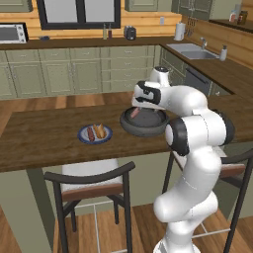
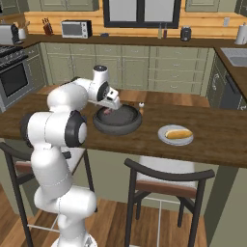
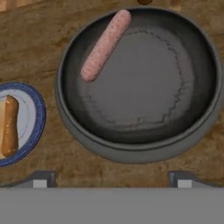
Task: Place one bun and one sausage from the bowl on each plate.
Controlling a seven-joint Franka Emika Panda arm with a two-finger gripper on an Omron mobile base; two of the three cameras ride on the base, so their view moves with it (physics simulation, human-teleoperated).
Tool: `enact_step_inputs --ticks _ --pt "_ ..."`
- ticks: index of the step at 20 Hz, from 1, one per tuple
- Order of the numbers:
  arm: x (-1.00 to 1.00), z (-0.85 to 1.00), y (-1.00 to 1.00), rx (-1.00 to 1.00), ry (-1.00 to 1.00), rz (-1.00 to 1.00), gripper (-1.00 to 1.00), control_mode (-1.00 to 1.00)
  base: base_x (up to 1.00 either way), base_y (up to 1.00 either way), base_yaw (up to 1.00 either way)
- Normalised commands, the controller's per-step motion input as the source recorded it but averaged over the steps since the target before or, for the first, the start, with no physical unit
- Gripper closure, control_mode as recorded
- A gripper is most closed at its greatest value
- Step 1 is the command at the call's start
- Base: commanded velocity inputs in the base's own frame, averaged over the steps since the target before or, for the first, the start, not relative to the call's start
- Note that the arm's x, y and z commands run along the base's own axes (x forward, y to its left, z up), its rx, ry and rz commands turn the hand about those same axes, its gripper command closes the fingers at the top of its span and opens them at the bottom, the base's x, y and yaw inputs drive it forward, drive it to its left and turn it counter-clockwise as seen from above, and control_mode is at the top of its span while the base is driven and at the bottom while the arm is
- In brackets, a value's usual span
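The gripper point(image 3: 112, 181) hangs above the near rim of the bowl point(image 3: 144, 151); its jaws stand wide apart, clamped on nothing. In the left base view the gripper point(image 1: 140, 105) sits directly over the bowl point(image 1: 143, 129).

The bowl rests on a dark wood-grain counter point(image 3: 39, 48). One pinkish sausage point(image 3: 106, 45) lies diagonally on the bowl floor, near the far-left wall.

Left of the bowl in the hand view, just beside it but apart, lies a blue-rimmed plate point(image 3: 38, 118). It carries a second sausage point(image 3: 9, 127).

The left base view shows this plate point(image 1: 84, 138) holding a sausage point(image 1: 91, 133) and a bun point(image 1: 100, 131) side by side. The right base view shows another plate point(image 2: 165, 139) on the opposite side of the bowl point(image 2: 117, 126), holding a bun point(image 2: 179, 133); whether anything else lies on it cannot be told.

Two dark-framed chairs point(image 1: 91, 185) stand at the counter's near edge. The room has sage-green cabinets point(image 2: 130, 65), log walls, a microwave point(image 2: 76, 29), an oven point(image 2: 13, 79) and a sink point(image 1: 193, 51). No writing is legible.
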Motion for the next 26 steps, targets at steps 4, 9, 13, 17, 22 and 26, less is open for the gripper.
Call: enact_step_inputs --ticks 4,9,13,17,22,26 --pt "0.71 -0.45 0.41 0.01 0.0 -0.01 -1.0 -1.0 0.0 0.0 0.0" --pt "0.39 -0.07 -0.03 0.0 -0.04 0.0 -1.0 -1.0 0.0 0.0 0.0" --pt "0.59 -0.29 -0.01 0.0 -0.05 0.0 -1.0 -1.0 0.0 0.0 0.0" --pt "0.53 -0.17 -0.06 0.0 -0.02 -0.02 -1.0 -1.0 0.0 0.0 0.0" --pt "0.4 -0.13 -0.05 0.0 0.0 -0.07 -1.0 -1.0 0.0 0.0 0.0" --pt "0.28 -0.27 -0.03 0.0 0.0 -0.05 -1.0 -1.0 0.0 0.0 0.0"
